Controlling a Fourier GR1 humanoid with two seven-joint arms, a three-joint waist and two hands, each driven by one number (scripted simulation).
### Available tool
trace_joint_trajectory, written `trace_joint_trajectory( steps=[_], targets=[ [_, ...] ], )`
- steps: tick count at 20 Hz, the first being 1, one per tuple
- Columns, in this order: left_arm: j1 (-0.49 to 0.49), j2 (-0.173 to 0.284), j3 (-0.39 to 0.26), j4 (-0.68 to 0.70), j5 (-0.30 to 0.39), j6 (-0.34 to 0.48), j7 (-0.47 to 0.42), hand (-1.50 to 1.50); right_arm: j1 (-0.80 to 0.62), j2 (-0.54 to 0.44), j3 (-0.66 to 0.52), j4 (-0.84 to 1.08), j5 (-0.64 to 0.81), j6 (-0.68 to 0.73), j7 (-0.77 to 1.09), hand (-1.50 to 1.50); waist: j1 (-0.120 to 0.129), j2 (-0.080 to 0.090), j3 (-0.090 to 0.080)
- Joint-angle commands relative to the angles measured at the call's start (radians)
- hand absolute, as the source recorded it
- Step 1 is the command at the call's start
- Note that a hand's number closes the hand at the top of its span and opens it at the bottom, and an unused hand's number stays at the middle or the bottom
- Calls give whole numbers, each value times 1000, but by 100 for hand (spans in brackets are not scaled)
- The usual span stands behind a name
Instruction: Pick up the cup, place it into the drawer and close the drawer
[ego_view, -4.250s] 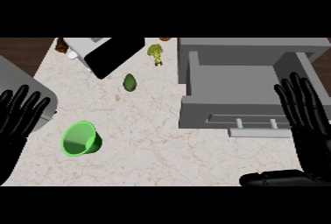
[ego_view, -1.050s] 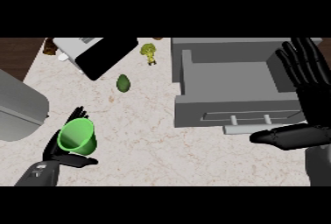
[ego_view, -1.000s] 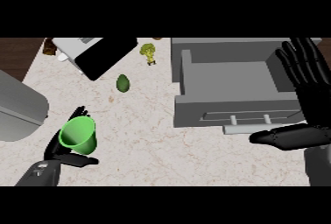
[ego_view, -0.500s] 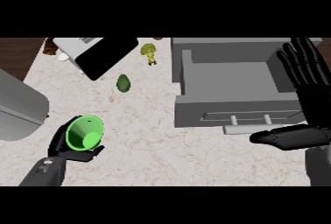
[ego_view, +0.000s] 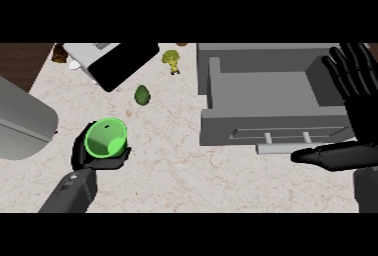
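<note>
- One green cup (ego_view: 105, 138) sits in the left robot hand (ego_view: 100, 156), over the desk (ego_view: 170, 175) near its left edge. The black fingers curl round the cup from below, so the hand is clamped on it. The cup's open mouth faces up at us.
- I think the picking-up step is done or almost done. I cannot tell if the cup is off the desk yet.
- Next, the cup has to go across to the right, over the front wall of the grey drawer (ego_view: 269, 100), and down inside. The drawer is pulled open and looks bare inside, so there is room.
- After that, the drawer has to be pushed shut.
- The right robot hand (ego_view: 357, 80) is at the right edge, fingers straight and spread apart, holding nothing. It rests there, just beside the drawer's right wall. It hides part of the drawer's front corner.
- A dark green avocado (ego_view: 142, 94) lies between the cup and the far edge. A small broccoli (ego_view: 172, 58) stands near the far edge.
- A grey and black thing (ego_view: 111, 61) lies at the far left corner. I cannot tell what it is, and it is cut off.
- A big grey round shape (ego_view: 22, 122) at the left edge is cut off too.
- The bottom of the cup is hidden by the fingers.
</note>
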Motion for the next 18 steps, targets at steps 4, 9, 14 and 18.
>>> trace_joint_trajectory(
  steps=[4,9,14,18],
  targets=[
    [-108,-14,-12,-84,24,-63,-26,150,22,-43,-48,45,-25,43,-26,-150,14,-7,4],
    [-182,-106,-77,-232,8,40,117,150,9,3,8,11,38,-17,6,-150,31,-14,5],
    [-263,-118,-138,-372,17,19,324,150,65,-24,-43,39,-5,37,-63,-150,33,-16,5],
    [-367,-155,-258,-469,102,152,488,150,26,4,-4,3,40,-17,-16,-150,21,-21,5]
  ],
)
